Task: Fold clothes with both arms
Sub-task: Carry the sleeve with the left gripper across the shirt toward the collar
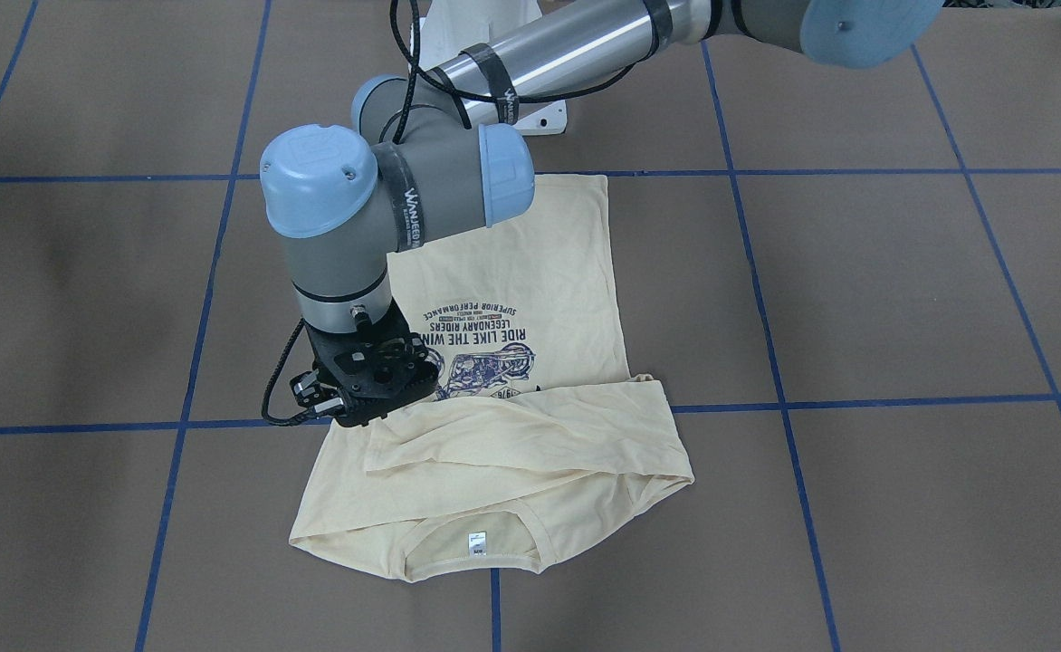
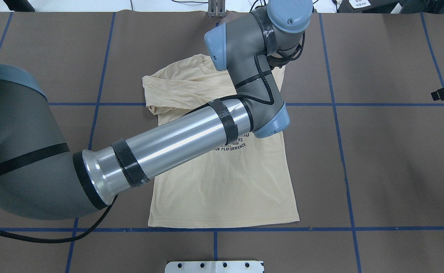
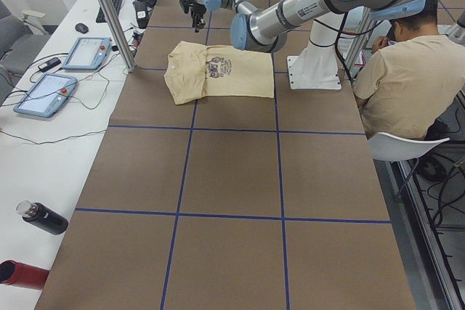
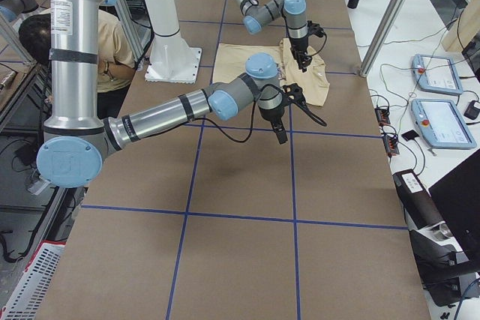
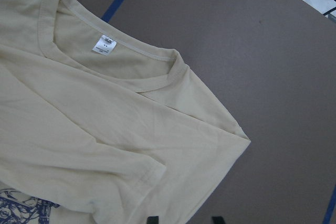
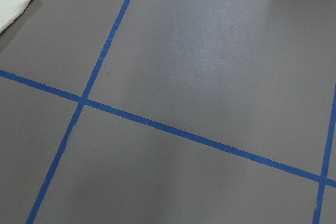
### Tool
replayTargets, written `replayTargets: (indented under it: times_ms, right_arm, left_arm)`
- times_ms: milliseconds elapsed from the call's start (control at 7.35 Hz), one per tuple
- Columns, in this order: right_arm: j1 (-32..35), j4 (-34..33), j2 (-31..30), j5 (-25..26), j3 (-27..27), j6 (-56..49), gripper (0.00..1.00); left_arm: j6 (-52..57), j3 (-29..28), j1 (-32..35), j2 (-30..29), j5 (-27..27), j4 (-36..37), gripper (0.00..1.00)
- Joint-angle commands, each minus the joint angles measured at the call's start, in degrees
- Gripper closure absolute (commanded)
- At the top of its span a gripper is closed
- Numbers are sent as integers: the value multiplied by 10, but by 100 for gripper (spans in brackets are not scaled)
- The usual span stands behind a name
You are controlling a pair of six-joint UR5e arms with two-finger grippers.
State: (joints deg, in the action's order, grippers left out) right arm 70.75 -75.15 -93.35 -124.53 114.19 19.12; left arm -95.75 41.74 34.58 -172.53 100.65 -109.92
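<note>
Risks pinching only the top layer with the left gripper [image 1: 372,403], fingers apart above the folded-over sleeve [image 1: 512,435], and dragging it askew on the shirt [image 2: 222,182], flat mid-way across the table [image 2: 377,151], collar farthest; fingers apart too for the right gripper [image 4: 279,129], well aside

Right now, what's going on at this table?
A two-armed robot is folding a cream shirt laid flat on the table. Its left gripper, open, hangs low over the shirt's shoulder, where a sleeve is already folded across the chest. The right gripper is off to the side, over bare table.
</note>
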Motion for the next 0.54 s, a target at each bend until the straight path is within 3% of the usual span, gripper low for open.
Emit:
replayTargets:
  times_ms: [0,272,408]
  right_arm:
    - [-3,7,4,-1,4,32,1]
    - [-54,83,7,6,7,151,1]
    - [-94,97,16,32,20,209,1]
  left_arm:
    - [97,93,-6,52,2,8,0]
    - [197,286,-5,182,14,86,0]
    - [235,416,-4,286,25,97,0]
